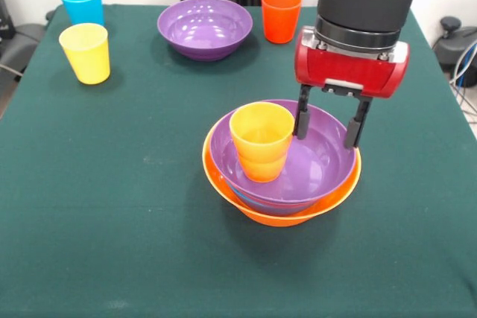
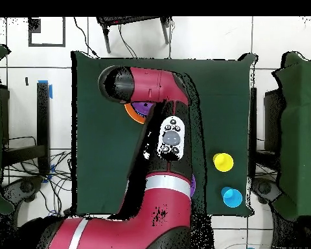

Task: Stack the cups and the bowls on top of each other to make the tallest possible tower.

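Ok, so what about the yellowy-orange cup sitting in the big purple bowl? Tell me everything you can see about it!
The yellow-orange cup is a small, glossy, handle-less plastic tumbler, wider at the rim than lower down. It stands upright and open-side up inside the purple bowl, left of the bowl's middle in the front view. A ridge partway down suggests two nested cups, though that is hard to tell. The open gripper hangs beside it, not touching.
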Robot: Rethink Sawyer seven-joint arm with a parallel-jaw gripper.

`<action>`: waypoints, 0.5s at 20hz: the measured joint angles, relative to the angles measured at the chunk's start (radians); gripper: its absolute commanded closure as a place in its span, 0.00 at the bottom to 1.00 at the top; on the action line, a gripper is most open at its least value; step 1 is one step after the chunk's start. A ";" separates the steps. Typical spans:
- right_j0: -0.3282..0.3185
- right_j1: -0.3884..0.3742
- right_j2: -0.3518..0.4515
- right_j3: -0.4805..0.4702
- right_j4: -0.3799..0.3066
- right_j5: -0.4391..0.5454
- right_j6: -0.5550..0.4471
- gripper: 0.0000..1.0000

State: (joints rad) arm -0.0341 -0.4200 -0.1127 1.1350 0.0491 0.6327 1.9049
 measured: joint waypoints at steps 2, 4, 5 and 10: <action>-0.004 -0.002 0.000 0.002 0.000 0.000 0.000 0.00; -0.010 -0.004 0.000 0.004 0.000 0.000 0.000 0.00; -0.014 -0.005 0.001 0.005 0.000 0.000 0.000 0.00; -0.038 -0.010 0.006 0.016 0.003 0.000 0.000 0.00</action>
State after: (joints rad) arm -0.0718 -0.4304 -0.1069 1.1512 0.0522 0.6327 1.9049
